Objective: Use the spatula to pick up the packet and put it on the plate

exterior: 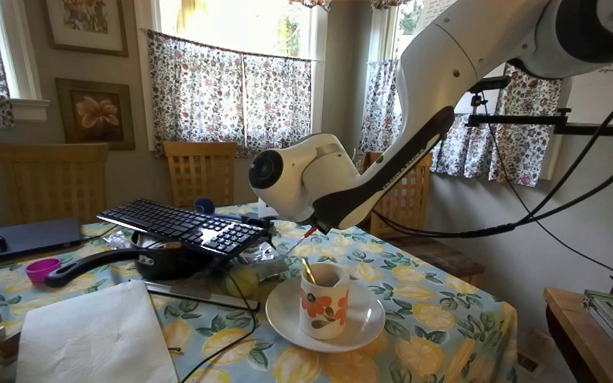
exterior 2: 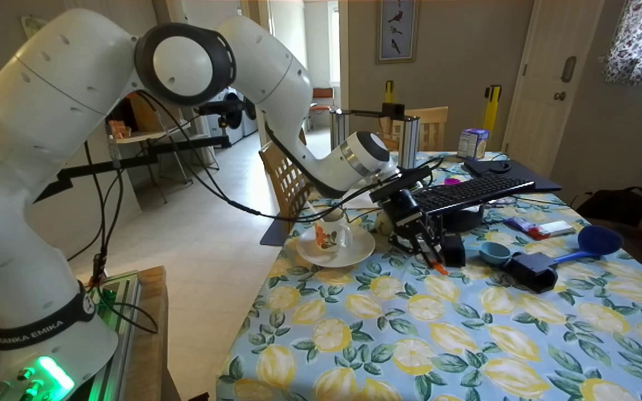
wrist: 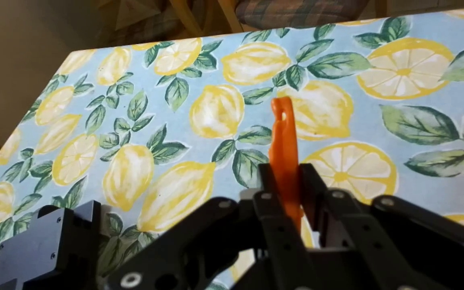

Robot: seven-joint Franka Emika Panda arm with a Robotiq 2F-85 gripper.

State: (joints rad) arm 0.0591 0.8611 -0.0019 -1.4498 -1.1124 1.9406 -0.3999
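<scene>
Black two-fingered claw (wrist: 286,177): in my wrist view the fingertips are drawn close together, no wider apart than the handle pinched between them.
Slim orange-handled utensil (wrist: 284,139): gripped by my claw, one finger on each side; I take it for the spatula. Its orange butt, with a small hole, pokes out past the fingertips.
Spatula's long axis: in an exterior view the thin greyish blade (exterior: 296,244) slants down out of the claw towards the packet's side; the butt points away. I judge that the right way round for scooping.
Small flat silvery-grey packet (exterior: 273,268): I read that dull, translucent-looking shape as the packet. It lies just below the blade's tip; whether they touch I can't tell. My wrist view doesn't show it.
Coming move: I'd lower the tip and slide it flat beneath the packet; held this steep, it may only push.
Yellow-green ball-like thing (exterior: 242,281): beside the packet, close to the plate's rim; it could roll if nudged.
Round white plain-rimmed plate (exterior: 285,319): just beside the packet, so the carry looks short to me.
White cup with orange flowers (exterior: 314,319): upright on the plate in both exterior views; I'd aim for bare plate next to it.
</scene>
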